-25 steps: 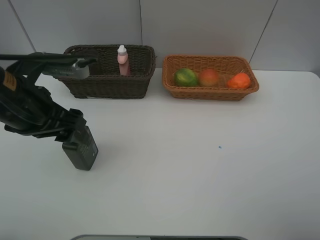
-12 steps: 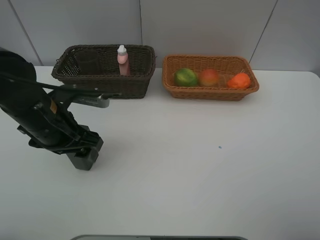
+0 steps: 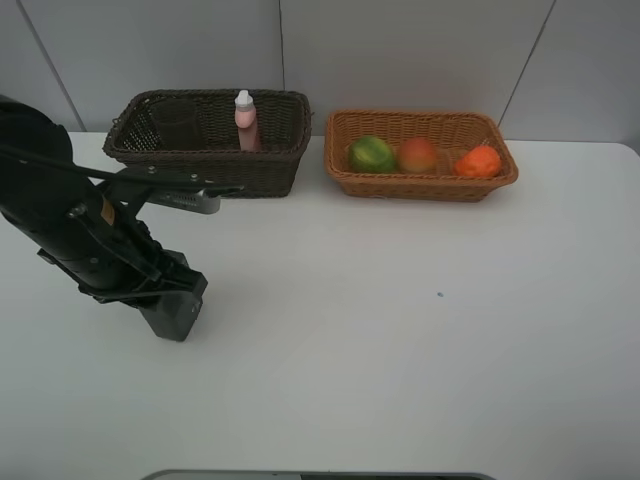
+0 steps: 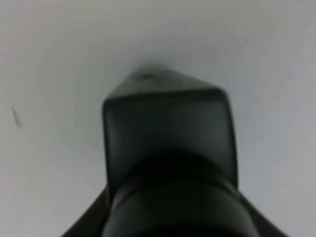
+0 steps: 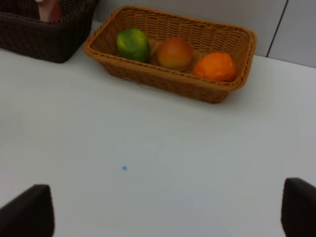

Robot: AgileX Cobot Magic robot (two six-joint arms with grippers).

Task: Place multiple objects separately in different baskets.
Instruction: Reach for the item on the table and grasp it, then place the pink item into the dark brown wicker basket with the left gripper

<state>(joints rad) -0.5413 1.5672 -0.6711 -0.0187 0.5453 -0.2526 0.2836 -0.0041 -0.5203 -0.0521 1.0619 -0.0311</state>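
The dark green pump bottle (image 3: 176, 312) rests on the white table at the left. My left gripper (image 3: 156, 294) is down on its upper end and shut on it. In the left wrist view the bottle (image 4: 168, 123) fills the lower middle of the frame, blurred. The dark brown basket (image 3: 230, 176) holds the slim pink bottle (image 3: 244, 120) and the translucent cup (image 3: 178, 125). The light basket (image 3: 420, 190) holds the green fruit (image 3: 371, 154), peach (image 3: 418, 154) and orange (image 3: 479, 161). My right gripper (image 5: 163, 217) is open and empty above the table, out of the exterior view.
The two baskets stand side by side along the back wall. The right wrist view shows the light basket (image 5: 163, 79), its three fruits and a corner of the dark basket (image 5: 44, 44). A small blue speck (image 3: 439, 294) marks the table.
My left arm has folded down lower over the pump bottle, and the bottle has shifted slightly right. In the last half second almost nothing moved.
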